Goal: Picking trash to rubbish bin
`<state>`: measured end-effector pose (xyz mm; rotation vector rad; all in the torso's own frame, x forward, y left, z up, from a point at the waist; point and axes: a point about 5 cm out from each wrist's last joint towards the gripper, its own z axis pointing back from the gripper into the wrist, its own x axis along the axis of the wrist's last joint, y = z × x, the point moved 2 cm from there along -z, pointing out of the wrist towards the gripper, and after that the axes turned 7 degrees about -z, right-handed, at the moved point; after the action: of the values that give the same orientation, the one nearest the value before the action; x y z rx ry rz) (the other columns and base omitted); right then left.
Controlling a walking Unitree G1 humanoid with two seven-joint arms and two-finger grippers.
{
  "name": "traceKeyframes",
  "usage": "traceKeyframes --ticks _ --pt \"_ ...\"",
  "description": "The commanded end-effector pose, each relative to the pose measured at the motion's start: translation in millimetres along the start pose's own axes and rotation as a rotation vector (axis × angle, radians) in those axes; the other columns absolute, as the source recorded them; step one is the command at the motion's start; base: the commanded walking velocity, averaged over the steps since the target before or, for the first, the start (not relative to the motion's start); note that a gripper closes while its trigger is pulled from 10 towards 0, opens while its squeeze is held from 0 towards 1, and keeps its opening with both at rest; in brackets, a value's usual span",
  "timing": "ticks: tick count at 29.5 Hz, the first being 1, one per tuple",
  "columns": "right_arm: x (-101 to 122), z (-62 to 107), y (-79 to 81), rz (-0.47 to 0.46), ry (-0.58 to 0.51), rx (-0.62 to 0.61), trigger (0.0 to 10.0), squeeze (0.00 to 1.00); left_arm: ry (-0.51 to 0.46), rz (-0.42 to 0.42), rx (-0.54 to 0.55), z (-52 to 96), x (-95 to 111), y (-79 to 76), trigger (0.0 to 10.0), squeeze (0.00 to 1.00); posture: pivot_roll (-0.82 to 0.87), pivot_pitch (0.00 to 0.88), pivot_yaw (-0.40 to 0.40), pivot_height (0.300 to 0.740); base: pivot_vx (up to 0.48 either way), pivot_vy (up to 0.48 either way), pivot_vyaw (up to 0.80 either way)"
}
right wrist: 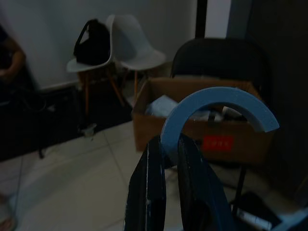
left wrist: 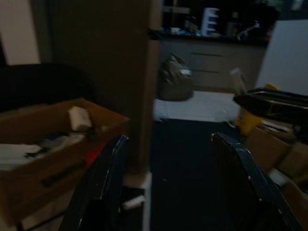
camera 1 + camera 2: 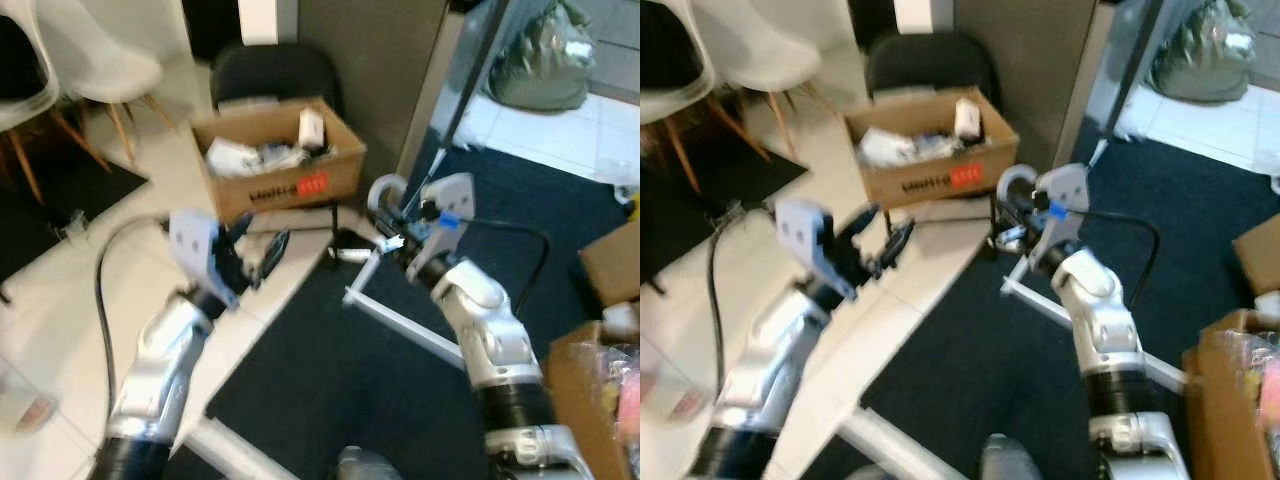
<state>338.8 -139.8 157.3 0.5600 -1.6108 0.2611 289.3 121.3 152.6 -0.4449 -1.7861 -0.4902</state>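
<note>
Trash: your right gripper [image 1: 166,159] pinches a pale blue curved piece, an open C shape seen in the right wrist view as an arch rising above the fingers [image 1: 149,192]
Right fingers: closed on the curved piece, nearly touching each other
Piece's facing: in the head views the piece [image 3: 385,190] stands on edge, its curve turned roughly toward you; it is an open arc, not a full ring
Where it is: held up in the air, just beside the cardboard box [image 3: 285,180] that already holds white scraps, and over the edge of the dark carpet [image 3: 330,380]
Left gripper [image 3: 258,255]: raised before the box, fingers [image 2: 108,178] spread wide, nothing between them
Wrist extras: the right wrist view gives you two white chairs [image 1: 130,53] and a black bag [image 1: 94,43] on one; the left wrist view shows a tied bin bag [image 2: 175,79] by a dark wall
</note>
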Motion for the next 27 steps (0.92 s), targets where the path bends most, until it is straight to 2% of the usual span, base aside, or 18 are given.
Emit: traceKeyframes --ticks 1,18,27 --pt "-2.0 -2.2 4.7 -0.004 0.007 0.013 10.0 0.0 0.011 0.001 0.003 3.2 -1.5 1.2 10.0 0.0 -0.07 0.0 -0.016 0.74 0.48 0.0 0.0" --pt "-2.6 -2.2 3.7 0.004 0.02 0.01 10.0 0.0 0.01 0.004 0.002 2.7 -1.8 0.4 10.0 0.0 -0.06 0.0 -0.023 0.74 0.48 0.0 0.0" --pt "-5.3 -3.3 5.2 -0.007 0.043 0.021 10.0 0.0 0.011 0.008 0.001 3.1 -2.2 0.4 10.0 0.0 -0.06 0.0 -0.024 0.74 0.48 0.0 -0.79"
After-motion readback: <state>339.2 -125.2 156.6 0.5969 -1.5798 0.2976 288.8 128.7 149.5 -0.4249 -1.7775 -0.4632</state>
